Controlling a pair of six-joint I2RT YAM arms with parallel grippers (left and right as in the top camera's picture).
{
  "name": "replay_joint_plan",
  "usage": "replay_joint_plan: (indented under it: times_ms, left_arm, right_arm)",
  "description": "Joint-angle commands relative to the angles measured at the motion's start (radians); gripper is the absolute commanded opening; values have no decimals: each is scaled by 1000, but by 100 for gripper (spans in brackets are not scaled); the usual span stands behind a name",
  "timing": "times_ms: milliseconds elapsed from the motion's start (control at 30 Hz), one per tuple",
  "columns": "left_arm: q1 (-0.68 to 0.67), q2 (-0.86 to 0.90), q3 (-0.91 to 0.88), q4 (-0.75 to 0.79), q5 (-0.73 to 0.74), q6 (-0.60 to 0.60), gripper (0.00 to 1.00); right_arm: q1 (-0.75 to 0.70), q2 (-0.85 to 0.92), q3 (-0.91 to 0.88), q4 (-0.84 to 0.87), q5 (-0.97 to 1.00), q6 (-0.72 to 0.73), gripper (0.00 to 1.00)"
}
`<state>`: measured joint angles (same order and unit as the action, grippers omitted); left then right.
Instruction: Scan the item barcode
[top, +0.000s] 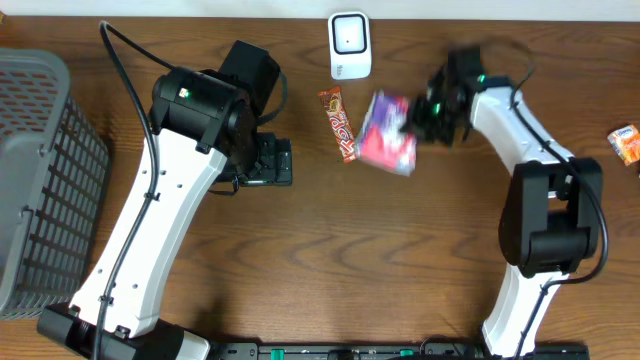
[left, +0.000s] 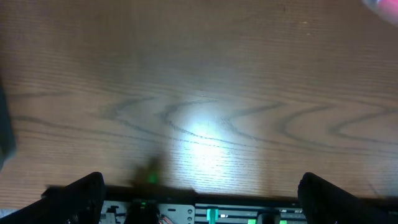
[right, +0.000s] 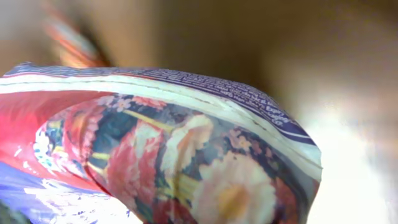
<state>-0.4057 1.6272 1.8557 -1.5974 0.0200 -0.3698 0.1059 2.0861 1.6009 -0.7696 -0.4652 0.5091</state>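
Right end effector (top: 418, 118): my jaws were pinched almost fully together on the right edge of the packet (top: 385, 140).
Packet: it lay between the bar (top: 337, 123) and my right end effector, below and right of the scanner (top: 350, 45). I could not tell whether it touched the bench (top: 330, 260).
Left end effector (top: 272, 160): my jaws stood wide apart, holding nothing, over bare bench left of the bar.
Basket (top: 40, 170): at the bench's left edge.
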Motion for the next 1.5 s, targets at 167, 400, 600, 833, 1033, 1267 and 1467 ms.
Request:
replay_joint_plan:
  times_ms: [167, 400, 600, 833, 1033, 1267, 1467]
  left_arm:
    - [6, 2, -1, -5, -6, -10, 98]
    - [6, 2, -1, -5, -6, -10, 98]
    - [6, 2, -1, -5, -6, -10, 98]
    - [6, 2, -1, -5, -6, -10, 98]
    - [6, 2, -1, -5, -6, -10, 98]
    - [6, 2, -1, -5, -6, -10, 98]
    - [6, 2, -1, -5, -6, -10, 98]
  right_arm:
    - [35, -14, 224, 347, 158, 313, 1]
    - [196, -11, 232, 581, 738, -75, 1]
    - [343, 8, 232, 821, 1120, -676, 1]
    - [358, 23, 232, 742, 1200, -547, 1]
    - [321, -18, 232, 473, 1115, -316, 1]
    - [119, -60, 232, 187, 343, -155, 1]
    - [-93, -59, 232, 74, -37, -157, 1]
